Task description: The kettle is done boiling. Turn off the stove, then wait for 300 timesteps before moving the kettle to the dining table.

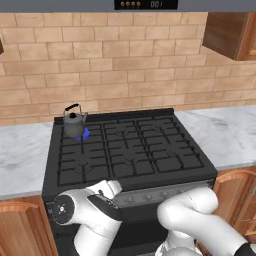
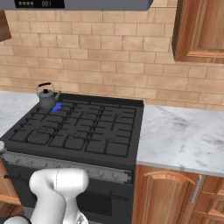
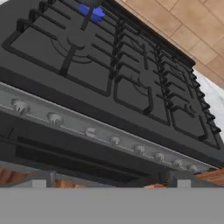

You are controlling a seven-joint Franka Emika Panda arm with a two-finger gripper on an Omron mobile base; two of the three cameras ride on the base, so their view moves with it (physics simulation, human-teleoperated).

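One kettle [image 1: 74,123] on one stove [image 1: 130,150], blue flame [image 1: 85,134] beneath.

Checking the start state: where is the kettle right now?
The kettle sits on the stove's back-left burner, over a blue flame, close to the brick wall.

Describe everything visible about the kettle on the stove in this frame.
The kettle is small, dark grey and metallic-looking, wider at the base, with a thin black arched handle standing up, a small lid knob and a short spout. It stands upright on the grate at the rear left burner of the stove, near the brick wall. A blue flame shows at its base on the side toward the stove's middle, so the burner looks lit. Nothing but the grate touches it.
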